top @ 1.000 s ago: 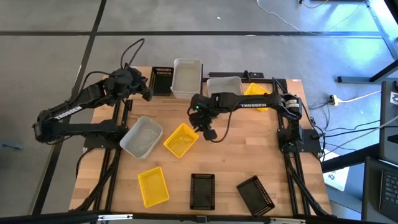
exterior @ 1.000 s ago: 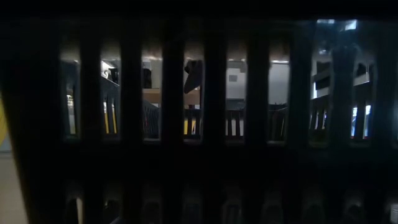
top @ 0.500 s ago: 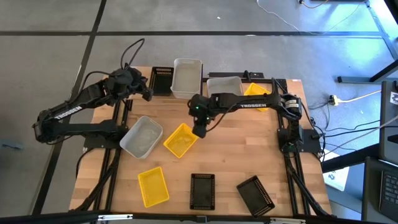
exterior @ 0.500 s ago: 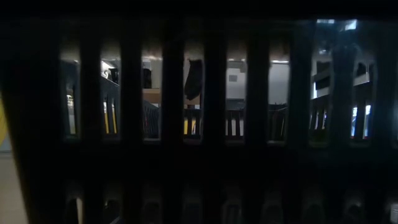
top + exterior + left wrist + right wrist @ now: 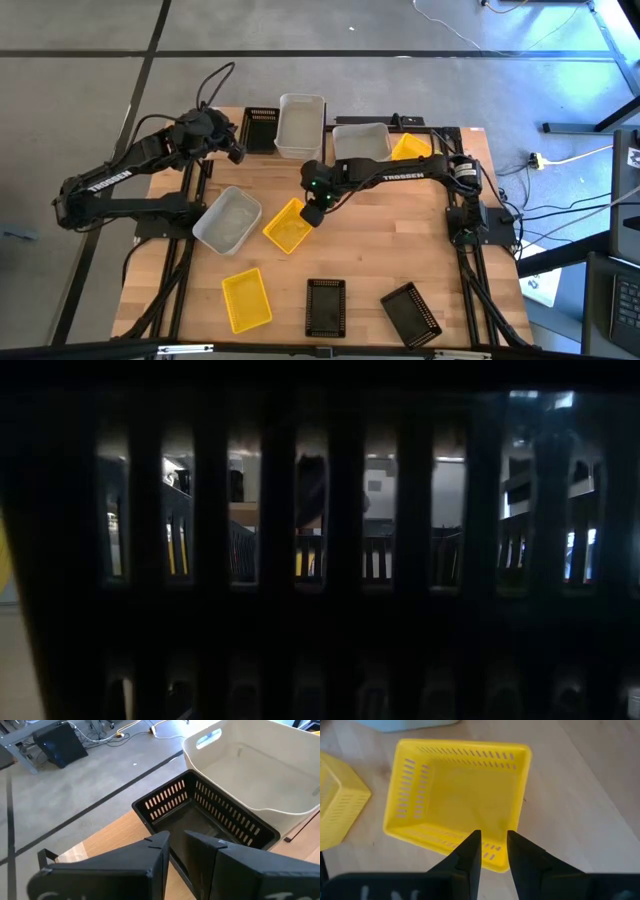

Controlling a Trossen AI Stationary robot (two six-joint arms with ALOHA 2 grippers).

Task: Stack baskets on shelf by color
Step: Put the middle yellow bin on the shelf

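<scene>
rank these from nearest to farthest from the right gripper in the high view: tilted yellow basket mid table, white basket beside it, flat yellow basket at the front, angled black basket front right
1. Tilted yellow basket, right under the right gripper.
2. White basket, toward the left arm's side.
3. Flat yellow basket, front left.
4. Angled black basket, front right.

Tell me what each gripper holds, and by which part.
Nothing is held. The right gripper hangs over the near rim of a yellow basket, fingers slightly apart. The left gripper sits by the black basket, gripping nothing.
</scene>
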